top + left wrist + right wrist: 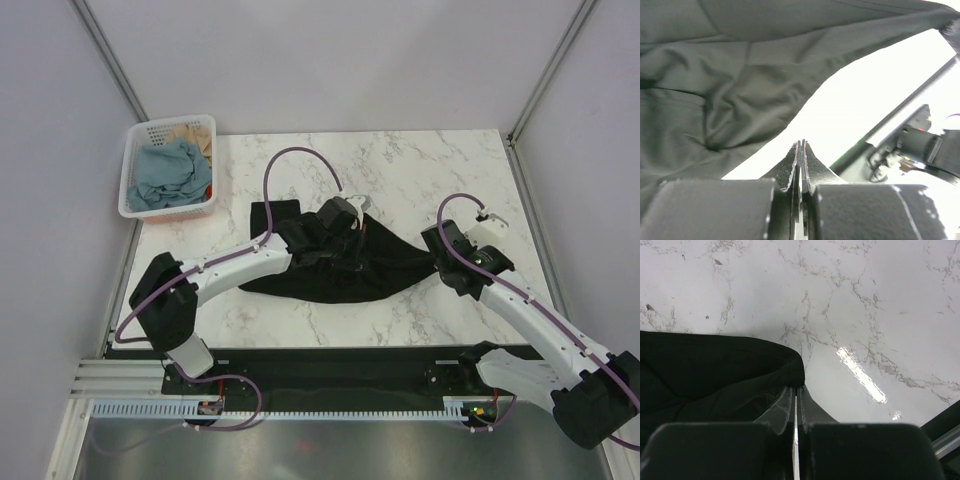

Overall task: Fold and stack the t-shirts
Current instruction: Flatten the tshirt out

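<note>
A black t-shirt [340, 275] lies crumpled across the middle of the marble table, tapering to a point at its right end. My left gripper [350, 224] reaches over the shirt's upper middle. In the left wrist view its fingertips [801, 146] are shut together with nothing showing between them, and the shirt [730, 75] fills the space beyond and to the left. My right gripper [437, 246] is at the shirt's right tip. In the right wrist view its jaws [799, 387] are shut, pinching the shirt's rounded edge [700, 370]. A dusty blue t-shirt [165, 175] and a tan t-shirt [195, 135] sit in the basket.
The white slotted basket [127, 192] stands at the table's back left corner, against the left wall. Bare marble [420, 165] lies behind and to the right of the shirt. The right arm [920, 145] shows at the right of the left wrist view.
</note>
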Robot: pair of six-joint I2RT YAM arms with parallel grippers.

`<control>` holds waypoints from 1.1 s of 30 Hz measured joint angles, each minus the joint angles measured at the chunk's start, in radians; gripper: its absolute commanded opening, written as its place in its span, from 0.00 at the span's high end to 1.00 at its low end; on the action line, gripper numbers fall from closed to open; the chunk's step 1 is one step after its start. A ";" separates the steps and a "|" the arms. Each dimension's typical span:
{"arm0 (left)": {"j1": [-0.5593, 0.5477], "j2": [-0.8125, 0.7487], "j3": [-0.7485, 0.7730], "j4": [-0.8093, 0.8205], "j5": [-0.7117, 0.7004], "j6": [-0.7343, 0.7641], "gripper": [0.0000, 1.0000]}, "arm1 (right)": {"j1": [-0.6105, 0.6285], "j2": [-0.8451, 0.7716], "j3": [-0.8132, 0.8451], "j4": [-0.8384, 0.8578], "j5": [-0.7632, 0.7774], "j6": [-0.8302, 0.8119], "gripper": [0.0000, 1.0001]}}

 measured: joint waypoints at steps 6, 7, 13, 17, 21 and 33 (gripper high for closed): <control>-0.015 0.000 -0.047 -0.021 -0.022 -0.025 0.76 | 0.000 0.000 0.000 0.012 -0.025 -0.002 1.00; -0.015 0.008 -0.048 -0.034 -0.040 -0.024 0.68 | 0.000 0.000 0.000 0.016 -0.030 -0.005 1.00; -0.009 0.115 -0.010 -0.078 -0.150 0.018 0.63 | 0.000 0.000 -0.021 0.039 -0.061 -0.019 1.00; 0.004 0.196 0.048 -0.111 -0.204 0.056 0.64 | 0.000 0.000 -0.042 0.056 -0.085 -0.027 1.00; 0.016 0.221 0.076 -0.130 -0.260 0.080 0.70 | 0.000 0.000 -0.045 0.070 -0.102 -0.035 1.00; 0.032 0.299 0.134 -0.149 -0.289 0.109 0.69 | 0.000 0.003 -0.052 0.091 -0.111 -0.045 1.00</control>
